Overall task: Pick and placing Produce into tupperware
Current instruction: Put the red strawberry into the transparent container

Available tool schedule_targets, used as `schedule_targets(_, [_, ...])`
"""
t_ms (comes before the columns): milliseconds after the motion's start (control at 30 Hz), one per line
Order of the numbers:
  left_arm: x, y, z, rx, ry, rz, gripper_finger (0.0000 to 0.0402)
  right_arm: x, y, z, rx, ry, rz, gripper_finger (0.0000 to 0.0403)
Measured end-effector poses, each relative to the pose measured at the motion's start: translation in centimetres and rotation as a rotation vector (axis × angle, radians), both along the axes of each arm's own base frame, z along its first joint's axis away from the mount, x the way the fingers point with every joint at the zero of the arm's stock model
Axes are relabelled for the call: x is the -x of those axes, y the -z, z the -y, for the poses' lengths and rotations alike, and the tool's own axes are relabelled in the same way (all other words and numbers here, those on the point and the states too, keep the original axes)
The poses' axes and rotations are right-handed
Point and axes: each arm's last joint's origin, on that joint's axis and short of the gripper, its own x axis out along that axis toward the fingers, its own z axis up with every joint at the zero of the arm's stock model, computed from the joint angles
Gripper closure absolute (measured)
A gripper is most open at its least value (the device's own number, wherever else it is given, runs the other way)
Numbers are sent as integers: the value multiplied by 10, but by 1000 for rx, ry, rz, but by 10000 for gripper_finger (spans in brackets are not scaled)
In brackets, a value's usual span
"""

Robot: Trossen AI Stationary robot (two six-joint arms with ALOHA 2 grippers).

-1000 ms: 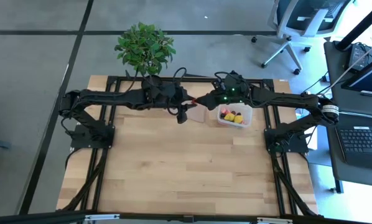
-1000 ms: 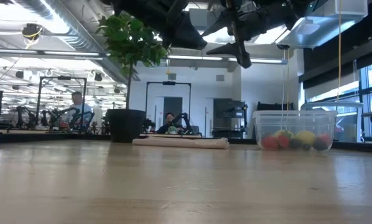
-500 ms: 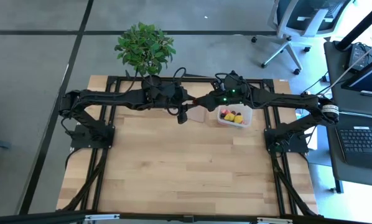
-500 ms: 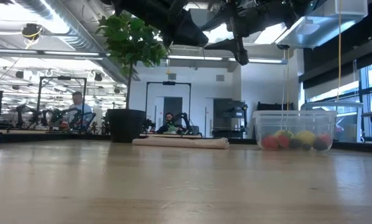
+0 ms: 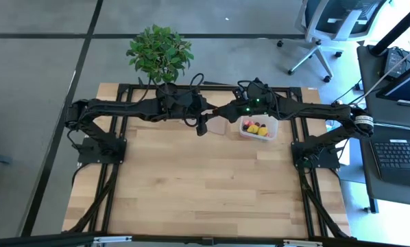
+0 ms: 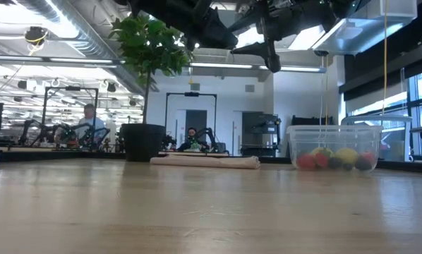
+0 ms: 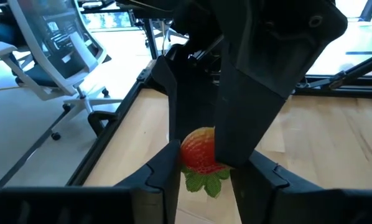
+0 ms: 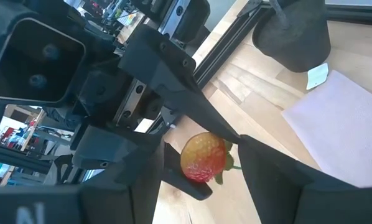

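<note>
Pinching 1 strawberry, left gripper meets spread right gripper midair.

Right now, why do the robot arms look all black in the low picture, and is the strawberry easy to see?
In the low view the arms hang in front of bright ceiling lights, so they show only as dark shapes. In the left wrist view the strawberry is lit and clear between the left gripper fingers. In the right wrist view it is clear too, with the right gripper around it.
</note>
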Motion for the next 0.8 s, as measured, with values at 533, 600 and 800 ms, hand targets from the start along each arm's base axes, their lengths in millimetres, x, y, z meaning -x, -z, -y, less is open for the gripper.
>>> schedule_targets(533, [0, 0, -1, -39, -18, -15, 287, 0, 1, 0, 27, -2, -9, 317])
schedule_targets(600, [0, 0, -1, -40, -20, -15, 277, 0, 1, 0, 39, -6, -10, 317])
schedule_targets(800, [0, 0, -1, -38, -19, -13, 269, 0, 1, 0, 44, -9, -10, 317])
